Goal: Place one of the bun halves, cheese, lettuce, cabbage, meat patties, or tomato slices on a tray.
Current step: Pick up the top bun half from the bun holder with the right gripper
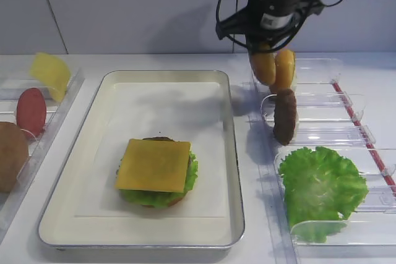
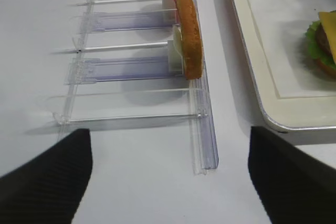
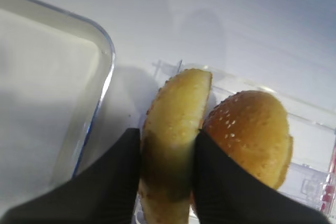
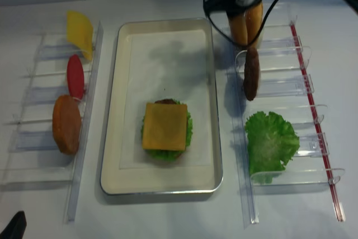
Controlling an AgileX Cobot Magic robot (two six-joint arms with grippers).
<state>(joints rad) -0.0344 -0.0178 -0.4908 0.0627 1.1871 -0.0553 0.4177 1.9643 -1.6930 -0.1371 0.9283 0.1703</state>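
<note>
Lettuce (image 1: 320, 185) sits nearest me on the right, a ruffled leaf propped in the front slot of the clear rack (image 1: 371, 134). Level with it on my left, the silver tray (image 1: 232, 171) holds a stack: a yellow cheese slice (image 1: 153, 165) on top, green leaf and a dark patty edge showing under it. Behind the lettuce a meat patty (image 1: 286, 116) stands on edge in its slot. Farther back, my right gripper (image 3: 169, 145) has its fingers (image 3: 118, 182) clamped on a bun half (image 3: 176, 129) standing on edge, with a seeded bun half (image 3: 249, 135) just beside it. On the left rack I see a bun half (image 4: 66, 124), a tomato slice (image 4: 75, 76) and spare cheese (image 4: 80, 32), front to back. My left gripper (image 2: 168, 177) hovers over the surface (image 2: 147, 192) with its fingers spread wide, holding nothing.
</note>
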